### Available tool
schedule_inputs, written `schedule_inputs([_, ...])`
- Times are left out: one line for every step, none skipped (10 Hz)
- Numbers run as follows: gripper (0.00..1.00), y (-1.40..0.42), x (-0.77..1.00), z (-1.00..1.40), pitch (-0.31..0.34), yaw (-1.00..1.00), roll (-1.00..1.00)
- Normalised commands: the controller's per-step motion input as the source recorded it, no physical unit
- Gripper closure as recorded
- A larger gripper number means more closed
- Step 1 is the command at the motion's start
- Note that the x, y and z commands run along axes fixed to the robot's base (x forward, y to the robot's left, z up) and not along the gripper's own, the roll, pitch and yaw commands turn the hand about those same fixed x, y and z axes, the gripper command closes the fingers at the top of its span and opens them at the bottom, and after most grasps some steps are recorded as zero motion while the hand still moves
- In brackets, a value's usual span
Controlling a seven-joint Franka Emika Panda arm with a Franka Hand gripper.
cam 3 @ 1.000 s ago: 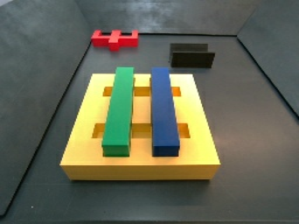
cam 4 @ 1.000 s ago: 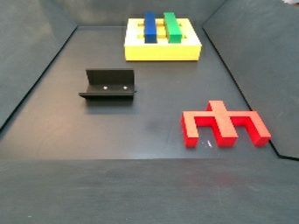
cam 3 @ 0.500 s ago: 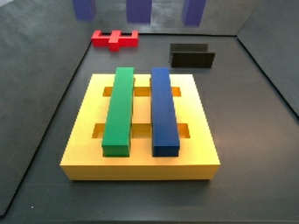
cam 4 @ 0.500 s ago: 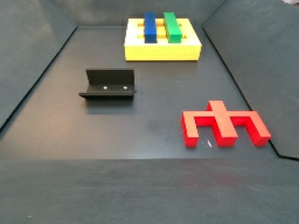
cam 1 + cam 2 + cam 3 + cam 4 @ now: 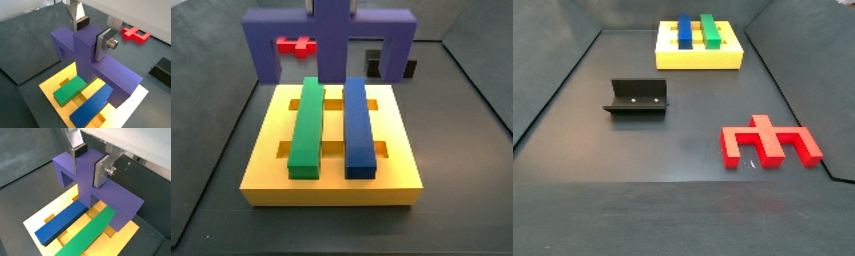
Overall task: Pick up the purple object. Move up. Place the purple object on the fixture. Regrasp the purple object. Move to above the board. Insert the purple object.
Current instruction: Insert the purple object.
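Note:
My gripper (image 5: 91,35) (image 5: 89,162) is shut on the middle stem of the purple object (image 5: 85,56) (image 5: 92,184). One dark pad and one silver plate press its two sides. The piece hangs upright in the air, legs pointing down, above the yellow board (image 5: 51,85) (image 5: 39,219). In a side view the purple object (image 5: 331,30) hovers over the far end of the board (image 5: 331,190); the gripper itself is above that frame. The black fixture (image 5: 637,97) stands apart on the floor, and is partly hidden behind the purple legs as fixture (image 5: 393,63).
A long green bar (image 5: 306,125) and a long blue bar (image 5: 360,125) lie side by side in the board's slots. A red notched piece (image 5: 767,142) (image 5: 298,45) lies on the dark floor beyond the board. Sloped dark walls ring the workspace.
The purple object has come down into a side view: a second ago it was out of frame, then only its leg tips showed, now it hangs low over the board's far end.

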Motion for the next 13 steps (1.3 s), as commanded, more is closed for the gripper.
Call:
schedule_inputs([1.0, -0.2, 0.13, -0.67, -0.076, 0.12, 0.18])
schedule_inputs([1.0, -0.21, 0.16, -0.64, -0.099, 0.11, 0.15])
schedule_inputs([1.0, -0.27, 0.16, -0.6, -0.08, 0.0, 0.06])
schedule_inputs([1.0, -0.17, 0.13, -0.45, -0.064, 0.0, 0.0])
schedule_inputs([1.0, -0.1, 0.06, -0.33, -0.033, 0.0, 0.0])
schedule_inputs([1.0, -0.01, 0.0, -0.23, -0.003, 0.0, 0.01])
schedule_inputs([1.0, 0.0, -0.08, -0.1, 0.0, 0.0, 0.0])
schedule_inputs([1.0, 0.0, -0.11, -0.13, -0.019, 0.0, 0.0])
schedule_inputs([1.0, -0.01, 0.0, -0.23, -0.056, 0.0, 0.0])
schedule_inputs([1.0, -0.03, 0.0, -0.29, -0.07, 0.0, -0.01])
schedule_inputs([1.0, -0.03, 0.0, -0.33, -0.076, 0.0, -0.01])
schedule_inputs([1.0, -0.01, 0.0, -0.35, -0.061, 0.0, 0.0])
schedule_inputs([1.0, 0.0, 0.0, -0.29, -0.039, 0.0, 0.0])
